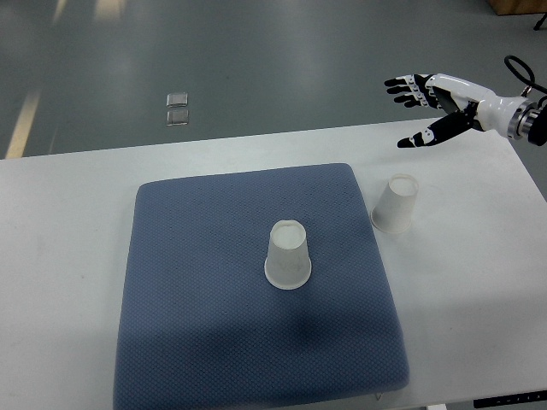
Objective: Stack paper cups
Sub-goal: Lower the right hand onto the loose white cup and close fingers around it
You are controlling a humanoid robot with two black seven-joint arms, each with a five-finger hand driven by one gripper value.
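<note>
Grey polished floor (256,60) fills the upper part of the top view, with a small pale square marking (178,109) on it, and below it stretches a white table (60,256). On the table lies one blue-grey textured mat (197,342), roughly square with rounded corners. Two white paper cups are in view, both standing upside down with the narrow base up. One paper cup on the mat (288,254) sits near the mat's middle, slightly right of centre. The second paper cup on the table (396,203) stands on the bare tabletop just beside the mat's upper right corner, apart from it and leaning a little in the picture. The two cups are well apart and not stacked. One robot hand shows: the right hand (427,107), white with black fingertips, comes in from the right edge at the upper right, above the far edge of the table. Its fingers (400,85) are spread apart and hold nothing, and it is clear of both cups.
</note>
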